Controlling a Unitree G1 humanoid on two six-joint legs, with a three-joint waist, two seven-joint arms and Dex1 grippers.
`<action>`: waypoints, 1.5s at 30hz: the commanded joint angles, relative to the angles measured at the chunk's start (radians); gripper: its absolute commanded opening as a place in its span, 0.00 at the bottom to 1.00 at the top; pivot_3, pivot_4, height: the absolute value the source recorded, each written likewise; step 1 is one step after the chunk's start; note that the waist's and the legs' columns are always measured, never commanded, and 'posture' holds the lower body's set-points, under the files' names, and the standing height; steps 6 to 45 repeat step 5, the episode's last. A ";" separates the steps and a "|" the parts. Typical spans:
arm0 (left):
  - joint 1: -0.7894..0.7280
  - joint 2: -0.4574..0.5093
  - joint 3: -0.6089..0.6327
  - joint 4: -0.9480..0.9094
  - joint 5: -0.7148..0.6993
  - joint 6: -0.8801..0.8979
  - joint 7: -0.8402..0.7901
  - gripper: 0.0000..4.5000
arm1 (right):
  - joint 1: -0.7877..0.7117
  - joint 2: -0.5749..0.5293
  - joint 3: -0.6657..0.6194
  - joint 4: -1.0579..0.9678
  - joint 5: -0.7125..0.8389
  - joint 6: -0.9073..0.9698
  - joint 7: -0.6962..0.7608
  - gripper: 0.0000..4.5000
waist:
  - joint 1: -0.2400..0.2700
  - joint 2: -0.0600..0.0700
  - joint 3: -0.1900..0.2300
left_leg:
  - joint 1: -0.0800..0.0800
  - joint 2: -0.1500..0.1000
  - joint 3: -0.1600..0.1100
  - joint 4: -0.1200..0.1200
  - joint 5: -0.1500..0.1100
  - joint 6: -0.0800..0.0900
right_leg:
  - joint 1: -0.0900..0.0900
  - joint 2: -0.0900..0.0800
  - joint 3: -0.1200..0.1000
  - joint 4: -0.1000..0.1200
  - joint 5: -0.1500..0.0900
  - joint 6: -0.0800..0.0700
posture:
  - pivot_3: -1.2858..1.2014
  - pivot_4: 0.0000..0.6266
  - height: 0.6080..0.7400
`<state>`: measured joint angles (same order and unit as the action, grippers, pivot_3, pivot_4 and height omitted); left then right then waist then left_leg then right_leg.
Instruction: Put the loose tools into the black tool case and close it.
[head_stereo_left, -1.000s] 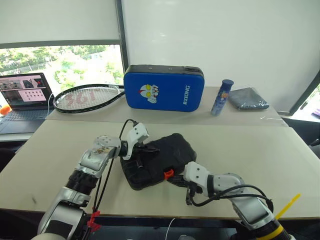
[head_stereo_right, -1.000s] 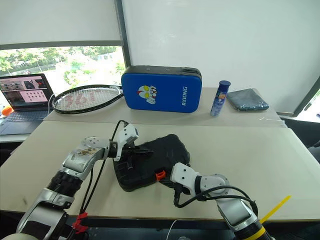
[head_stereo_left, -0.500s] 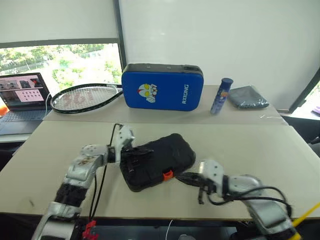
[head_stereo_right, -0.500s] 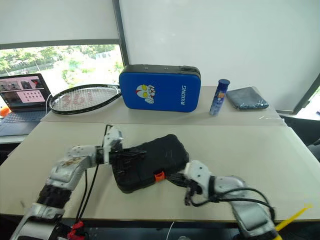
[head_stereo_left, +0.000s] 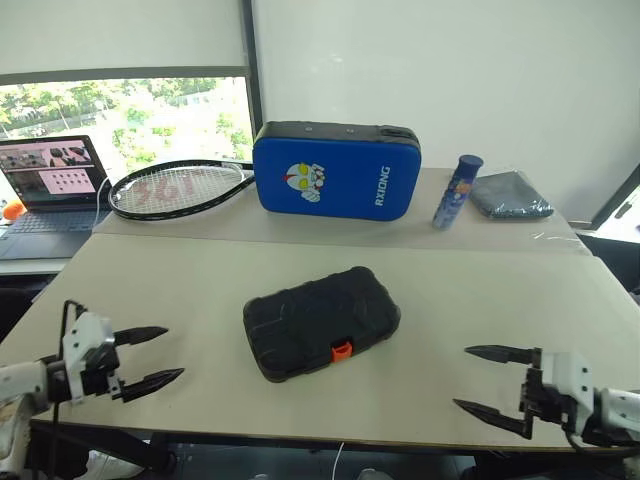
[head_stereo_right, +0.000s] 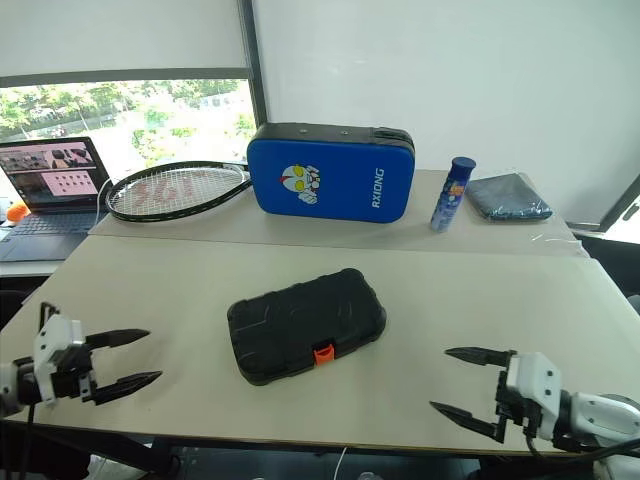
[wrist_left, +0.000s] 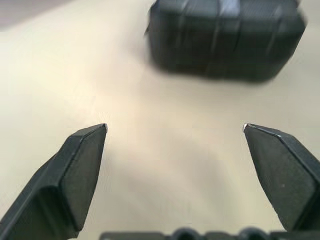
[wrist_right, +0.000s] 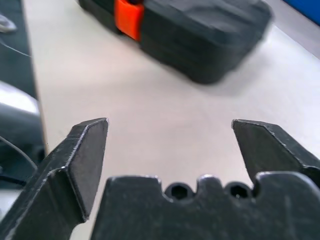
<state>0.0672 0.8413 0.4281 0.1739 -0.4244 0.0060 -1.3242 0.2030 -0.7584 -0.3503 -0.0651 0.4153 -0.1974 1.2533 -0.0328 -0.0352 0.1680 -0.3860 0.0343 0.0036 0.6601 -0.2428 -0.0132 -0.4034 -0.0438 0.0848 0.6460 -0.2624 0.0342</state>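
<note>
We see the black tool case (head_stereo_left: 321, 321) closed, orange latch (head_stereo_left: 342, 351) fastened, lying mid-table between our left gripper (head_stereo_left: 150, 357) and right gripper (head_stereo_left: 487, 380), both spread wide, empty, touching nothing.

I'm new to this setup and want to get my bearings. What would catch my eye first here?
First, the closed black tool case with its orange latch, lying alone in the middle of the near table. The left gripper and right gripper hang open on either side, apart from it. Behind stands a bright blue padded case, with a racket lying beside it.
</note>
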 joint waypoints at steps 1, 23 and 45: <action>0.009 -0.001 0.048 -0.008 0.013 -0.085 0.051 1.00 | -0.035 -0.015 -0.034 0.042 -0.007 -0.083 -0.008 0.99 | 0.000 0.000 0.000 | 0.000 0.000 0.000 0.000 0.000 0.000 | 0.000 0.000 0.000 0.000 0.000 0.000 | 0.52 0.24 1.00; 0.015 -0.005 0.038 -0.018 0.024 -0.122 0.082 1.00 | -0.062 -0.011 -0.012 0.058 -0.017 -0.105 -0.016 0.99 | -0.001 0.000 0.000 | 0.001 0.000 0.000 0.000 0.000 0.000 | 0.000 0.000 0.000 0.000 0.000 0.000 | 0.52 0.24 1.00; 0.015 -0.005 0.038 -0.018 0.024 -0.122 0.082 1.00 | -0.062 -0.011 -0.012 0.058 -0.017 -0.105 -0.016 0.99 | -0.001 0.000 0.000 | 0.001 0.000 0.000 0.000 0.000 0.000 | 0.000 0.000 0.000 0.000 0.000 0.000 | 0.52 0.24 1.00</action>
